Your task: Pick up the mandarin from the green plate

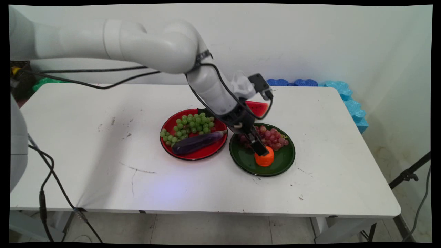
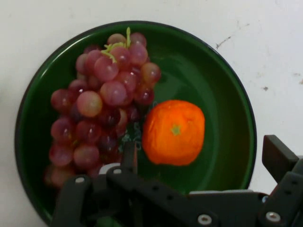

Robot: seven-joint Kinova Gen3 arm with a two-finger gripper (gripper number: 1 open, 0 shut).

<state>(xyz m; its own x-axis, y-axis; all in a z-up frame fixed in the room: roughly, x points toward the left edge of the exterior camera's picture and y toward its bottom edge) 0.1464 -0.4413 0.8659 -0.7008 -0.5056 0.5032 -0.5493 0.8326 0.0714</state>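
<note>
My gripper (image 1: 262,151) hangs low over the dark green plate (image 1: 286,162), right above an orange (image 1: 265,160). In the hand view the orange (image 2: 173,132) lies on the green plate (image 2: 222,85) between the two spread fingers of the gripper (image 2: 203,153), closer to the left one; the fingers are open and hold nothing. A bunch of red grapes (image 2: 102,109) fills the plate's left part, right beside the left finger (image 2: 129,158). In the main view the red grapes (image 1: 274,136) lie just behind the gripper.
A red plate (image 1: 203,155) to the left carries green grapes (image 1: 187,125) and a purple eggplant (image 1: 198,142). A watermelon slice (image 1: 257,107) lies behind the arm. Blue foam pieces (image 1: 344,94) line the back right edge of the table.
</note>
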